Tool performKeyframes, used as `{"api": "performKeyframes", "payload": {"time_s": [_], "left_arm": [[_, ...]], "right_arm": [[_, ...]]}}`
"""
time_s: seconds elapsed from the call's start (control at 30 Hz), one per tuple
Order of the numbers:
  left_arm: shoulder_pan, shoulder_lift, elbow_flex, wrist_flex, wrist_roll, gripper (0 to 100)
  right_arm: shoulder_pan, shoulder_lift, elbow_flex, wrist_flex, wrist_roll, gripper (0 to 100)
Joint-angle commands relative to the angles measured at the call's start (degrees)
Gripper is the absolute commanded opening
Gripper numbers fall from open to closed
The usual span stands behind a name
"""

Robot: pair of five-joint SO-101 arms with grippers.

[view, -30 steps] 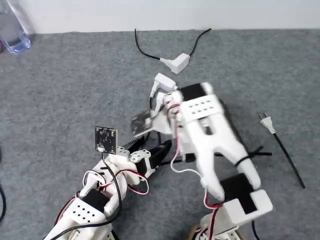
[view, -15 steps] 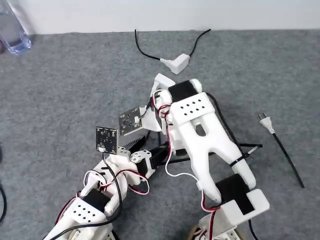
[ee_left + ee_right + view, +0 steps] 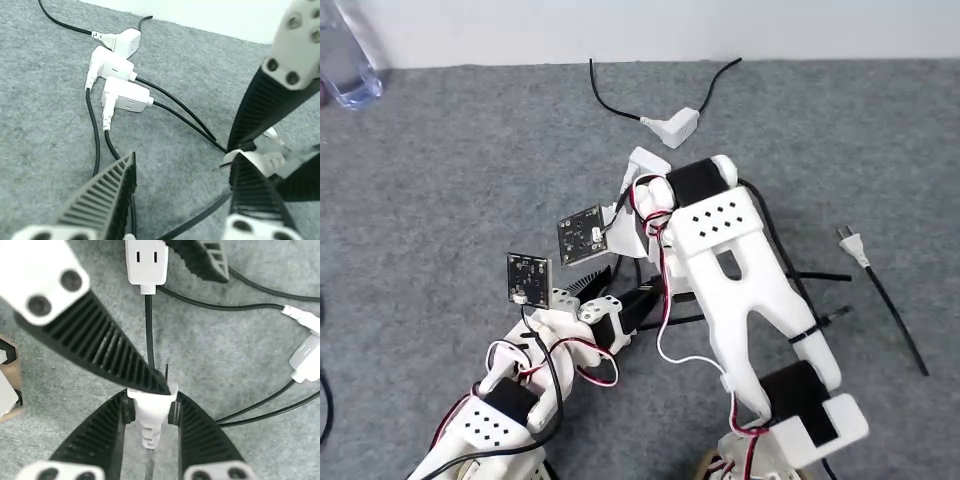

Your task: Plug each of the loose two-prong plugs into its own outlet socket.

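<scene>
My right gripper [image 3: 150,412] is shut on a white two-prong plug [image 3: 149,416], prongs aimed at a white outlet socket [image 3: 147,261] just ahead. In the left wrist view three white sockets lie in a row: the far one [image 3: 129,42], the middle one [image 3: 109,64] and the near one [image 3: 128,97]. My left gripper [image 3: 182,192] is open, low over the carpet, and one of its fingers [image 3: 105,347] rests against the held plug [image 3: 261,159]. Another loose plug [image 3: 850,243] on a black cord lies at the right of the carpet.
Black cords [image 3: 180,112] run across the grey carpet between the sockets and both grippers. A white socket block [image 3: 672,125] with cords lies toward the far wall. A clear bottle [image 3: 345,60] stands at the far left corner. Two white cord ends [image 3: 307,352] lie beside the right gripper.
The right arm's wrist has swung left toward the left gripper and settled beside it. The left arm has hardly moved.
</scene>
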Motion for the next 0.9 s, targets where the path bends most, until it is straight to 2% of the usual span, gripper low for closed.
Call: {"api": "performKeyframes", "payload": {"time_s": [0.0, 0.87], "left_arm": [[0.8, 0.1, -0.6, -0.7, 0.3, 29], [0.9, 0.1, -0.6, -0.7, 0.3, 29]], "right_arm": [[-0.2, -4.2, -3.3, 2.3, -0.6, 0.8], [1.3, -11.3, -3.3, 2.5, -0.6, 0.8]]}}
